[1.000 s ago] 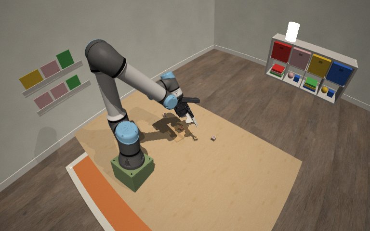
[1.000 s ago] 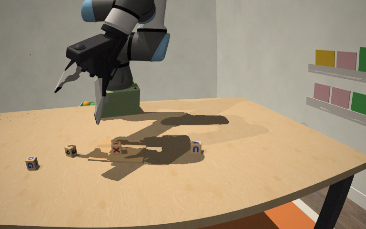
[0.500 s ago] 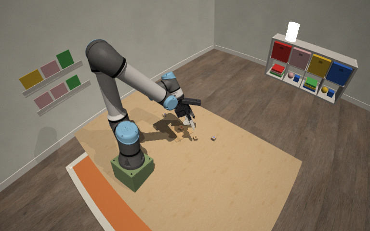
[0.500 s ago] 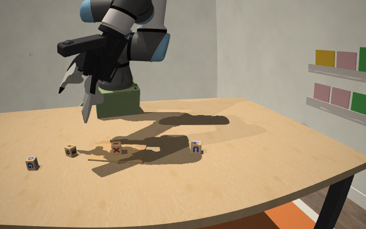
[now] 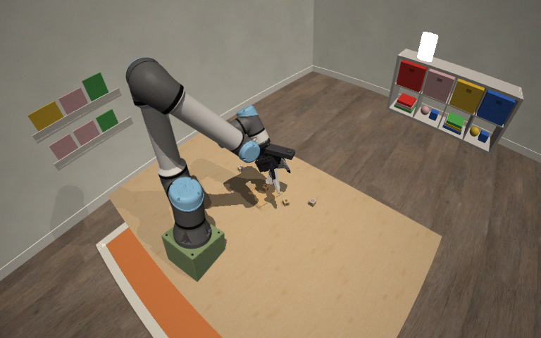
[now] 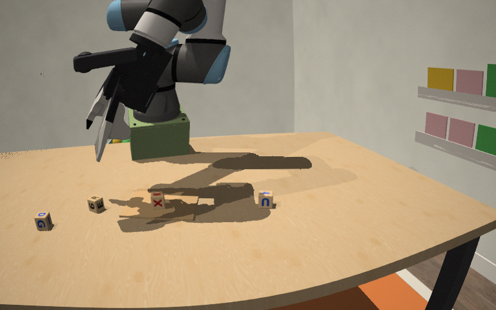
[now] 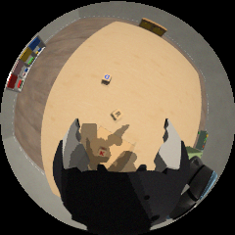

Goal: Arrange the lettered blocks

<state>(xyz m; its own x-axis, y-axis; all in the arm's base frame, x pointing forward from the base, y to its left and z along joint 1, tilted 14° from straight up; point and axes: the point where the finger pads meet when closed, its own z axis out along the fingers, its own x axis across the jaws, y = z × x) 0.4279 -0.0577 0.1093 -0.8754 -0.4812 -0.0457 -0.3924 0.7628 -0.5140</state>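
In the top view, four small wooden cube blocks lie near the centre of the frame. The wooden block with the red X [image 5: 265,186] [image 6: 157,200] [image 7: 102,153] is on the thin pale mat [image 5: 263,200] [image 6: 137,213] [image 7: 125,147]; the other three are outside. The mat's visible long edge rises from lower left to upper right. The fingers [image 5: 283,182] [image 6: 92,144] are above, wide apart, holding nothing.

In the exterior view, left of centre, the X block stands upright, its front almost parallel to the mat's near edge, which runs left to right. The wooden block with black characters [image 5: 285,201] [image 6: 95,203] [image 7: 116,115] is at left, one corner turned forward. The wooden block with blue G in front [image 5: 312,202] [image 6: 43,221] [image 7: 106,78] is lower left; the wooden block with blue U in front [image 5: 239,168] [image 6: 265,199] is right of centre. No row exists; at least two blocks, I judge, must still come.

In the wrist view, the X is lower left of centre, slightly turned. Cubes have no long axis; some top marks I cannot read surely.

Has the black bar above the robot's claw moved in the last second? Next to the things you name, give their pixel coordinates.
Yes. In the exterior view, the black bar's [image 5: 281,151] [image 6: 104,59] free end has shifted left, farther from the green box [image 5: 207,258] [image 6: 161,140] [image 7: 194,153].
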